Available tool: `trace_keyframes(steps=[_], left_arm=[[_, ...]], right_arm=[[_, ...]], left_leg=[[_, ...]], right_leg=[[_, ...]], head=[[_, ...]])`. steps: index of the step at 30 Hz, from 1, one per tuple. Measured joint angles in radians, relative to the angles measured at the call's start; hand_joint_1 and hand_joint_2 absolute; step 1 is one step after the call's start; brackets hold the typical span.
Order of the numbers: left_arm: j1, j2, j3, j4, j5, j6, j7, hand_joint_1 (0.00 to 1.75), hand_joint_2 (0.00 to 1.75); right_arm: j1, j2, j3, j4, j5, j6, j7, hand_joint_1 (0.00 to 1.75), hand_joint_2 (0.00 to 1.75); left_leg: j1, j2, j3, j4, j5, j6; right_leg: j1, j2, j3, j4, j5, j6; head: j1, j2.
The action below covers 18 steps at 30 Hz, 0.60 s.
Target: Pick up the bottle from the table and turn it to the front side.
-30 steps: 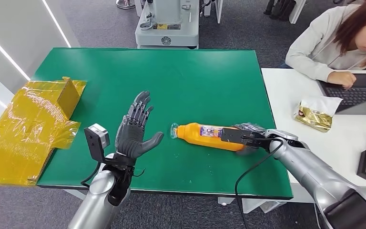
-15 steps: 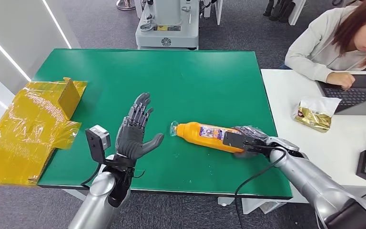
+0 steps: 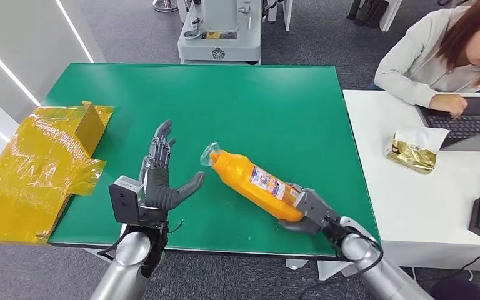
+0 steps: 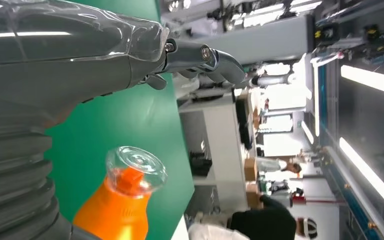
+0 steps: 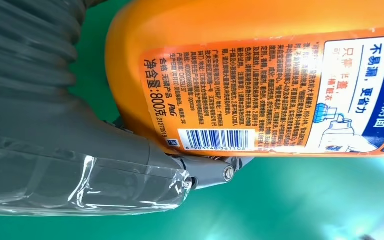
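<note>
Head view: my right hand [image 3: 307,211] grips the orange detergent bottle [image 3: 251,181], now swung diagonal, cap nearing left hand [image 3: 160,181], fingers spread wide. Handover looks close.

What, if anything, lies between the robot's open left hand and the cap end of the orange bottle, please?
Nothing: the head view shows only bare green table between the left hand and the clear cap of the bottle, which the right hand grips at its base.
</note>
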Motion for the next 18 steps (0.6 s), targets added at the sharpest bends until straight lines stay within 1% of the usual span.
trace_keyframes(steps=[4, 6, 8, 12, 18], left_arm=[[0.013, 0.004, 0.000, -0.025, -0.041, 0.038, 0.001, 0.00, 1.75], [0.017, 0.005, 0.001, -0.030, -0.046, 0.037, 0.008, 0.00, 1.75], [0.020, 0.006, 0.004, -0.030, -0.025, 0.002, 0.022, 0.00, 1.75], [0.020, 0.007, 0.013, -0.014, 0.033, -0.098, 0.042, 0.00, 1.75], [0.013, 0.016, 0.018, 0.033, 0.058, -0.195, 0.077, 0.00, 1.75]], right_arm=[[0.098, 0.042, -0.037, -0.127, 0.040, -0.050, 0.002, 1.75, 1.75], [0.136, 0.054, -0.057, -0.173, 0.057, -0.063, -0.001, 1.75, 1.75], [0.169, 0.065, -0.080, -0.213, 0.074, -0.065, -0.004, 1.75, 1.75], [0.212, 0.088, -0.116, -0.270, 0.111, -0.063, -0.011, 1.75, 1.75], [0.230, 0.116, -0.165, -0.308, 0.136, -0.062, -0.027, 1.75, 1.75]], left_leg=[[0.000, 0.000, -0.001, -0.001, 0.000, -0.001], [0.000, 0.000, -0.001, -0.001, 0.000, -0.001], [0.000, 0.000, -0.001, -0.001, 0.000, -0.001], [-0.001, 0.000, -0.001, 0.000, 0.000, 0.000], [0.000, 0.001, -0.001, 0.000, 0.000, 0.000]], right_leg=[[0.000, -0.001, -0.001, 0.000, -0.001, -0.001], [0.000, -0.001, -0.001, 0.000, -0.001, -0.001], [0.000, -0.001, -0.001, 0.000, -0.001, -0.001], [0.000, 0.000, -0.001, 0.000, -0.001, 0.000], [0.000, 0.001, -0.001, 0.000, -0.001, -0.001]], head=[[0.000, 0.000], [0.000, 0.000], [0.000, 0.000], [0.000, 0.000], [0.000, 0.000]])
